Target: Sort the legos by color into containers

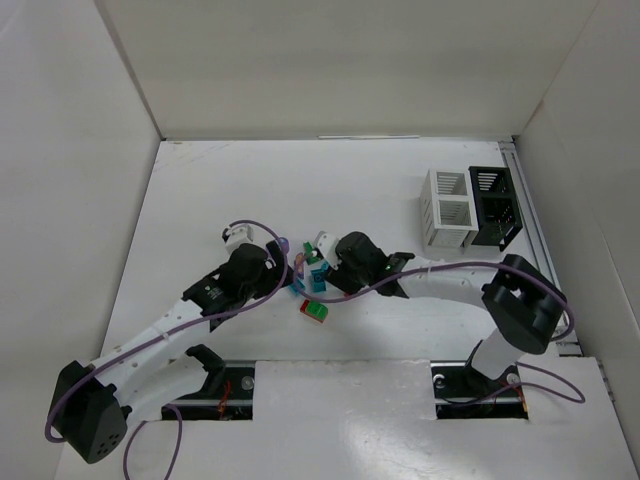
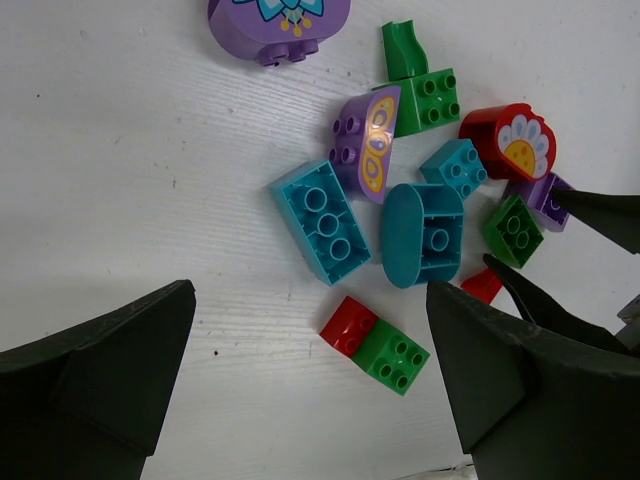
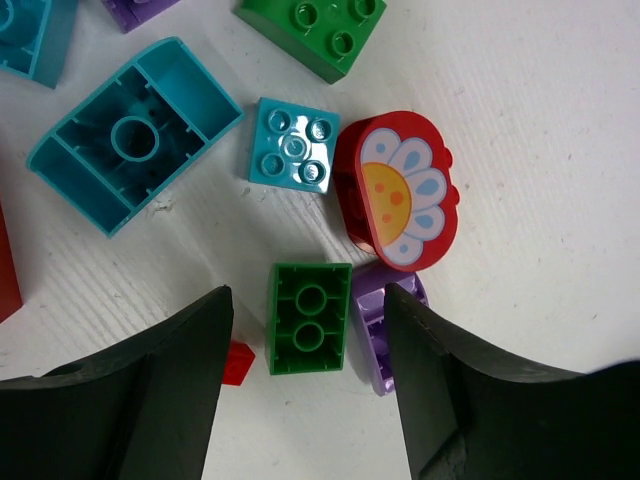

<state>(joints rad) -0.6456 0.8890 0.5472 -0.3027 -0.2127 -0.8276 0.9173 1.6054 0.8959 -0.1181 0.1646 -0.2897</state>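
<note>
The bricks (image 1: 310, 280) lie in a loose heap on the table (image 1: 230, 190) at the middle of the overhead view, between the two grippers. The right gripper (image 3: 310, 297) has its jaws apart and holds nothing. A green brick (image 3: 310, 325) lies between its fingers at the lower middle of the wrist view, touching neither, with a red flower brick (image 3: 400, 190) to its upper right. The left gripper (image 2: 310, 300) is spread wide and empty, a long teal brick (image 2: 322, 222) just above its gap. The white bin (image 1: 447, 210) and black bin (image 1: 495, 207) stand side by side at upper right, well apart from the heap
</note>
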